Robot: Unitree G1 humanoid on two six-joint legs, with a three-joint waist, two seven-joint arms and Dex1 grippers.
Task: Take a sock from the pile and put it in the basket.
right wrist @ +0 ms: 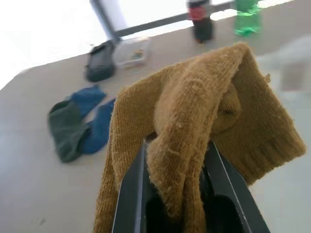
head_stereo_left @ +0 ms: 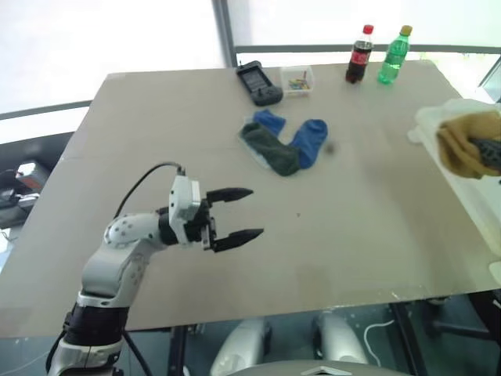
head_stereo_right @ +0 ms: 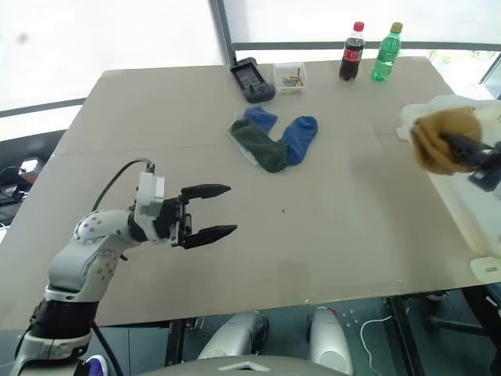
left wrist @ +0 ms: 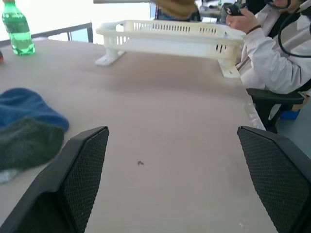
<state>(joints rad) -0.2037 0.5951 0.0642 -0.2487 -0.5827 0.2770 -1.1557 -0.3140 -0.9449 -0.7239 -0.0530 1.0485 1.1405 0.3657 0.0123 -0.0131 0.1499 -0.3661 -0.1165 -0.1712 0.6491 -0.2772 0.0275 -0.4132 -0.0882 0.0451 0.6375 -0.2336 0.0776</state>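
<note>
A mustard-yellow sock point(right wrist: 194, 131) is clamped between the closed fingers of the right gripper point(head_stereo_right: 470, 153), held above the basket point(left wrist: 170, 36) of whitish plastic that sits at the counter's point(head_stereo_left: 235, 258) right edge. The left gripper point(head_stereo_left: 239, 213) is held level over the near left part of the counter, its fingers spread wide with nothing between them. The pile point(head_stereo_left: 282, 145), blue and dark green socks touching one another, lies toward the far middle of the counter. Along the far edge a dark device point(head_stereo_left: 260, 82), a small clear box point(head_stereo_left: 297, 80), a cola bottle point(head_stereo_left: 360, 55) and a green bottle point(head_stereo_left: 394, 56) are seen. A person point(left wrist: 272, 53) in a white sleeve is seated beyond the basket.
</note>
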